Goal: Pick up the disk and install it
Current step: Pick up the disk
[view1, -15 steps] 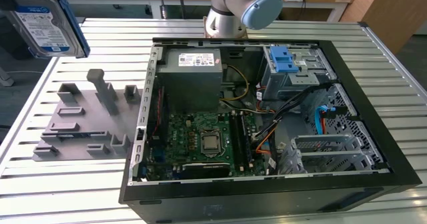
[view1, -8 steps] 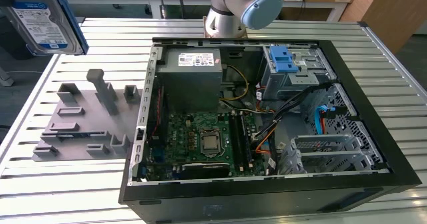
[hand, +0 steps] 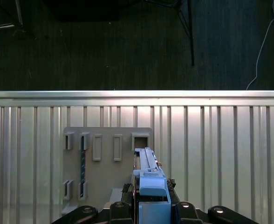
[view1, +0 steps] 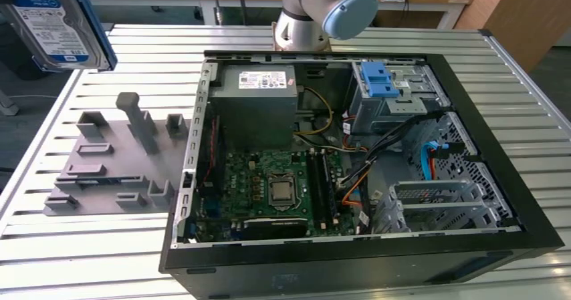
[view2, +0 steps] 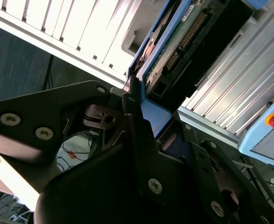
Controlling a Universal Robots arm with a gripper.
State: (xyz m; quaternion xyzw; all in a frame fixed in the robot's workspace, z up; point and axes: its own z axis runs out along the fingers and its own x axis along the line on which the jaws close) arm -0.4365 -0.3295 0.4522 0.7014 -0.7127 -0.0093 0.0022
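Currently, in the exterior view, the disk [view1: 49, 19] hangs close to the camera at 10 o'clock from the open case [view1: 357, 263] and well apart from it. Its label faces the camera and a blue bracket [view1: 96, 26] runs along one edge. A grey fixture [view1: 98, 183] lies on the slatted table [view1: 89, 246] at 9 o'clock from the case. The arm [view1: 312, 13] stands at 12 o'clock. Inside the case, the power supply [view1: 259, 106] sits toward 10 o'clock (white sticker on its top face).

In the second wrist view, the gripper [view2: 144, 107] pinches the disk [view2: 188, 32]: its black fingers [view2: 133, 116] press on the bracket [view2: 158, 116] from both sides. The disk's green circuit-board face shows, with the table [view2: 249, 70] beyond it.

In the first wrist view, the disk [hand: 146, 163] appears edge-on, clamped in the gripper [hand: 150, 189]. Beyond it, the fixture [hand: 106, 165] lies flat on the table [hand: 221, 140].
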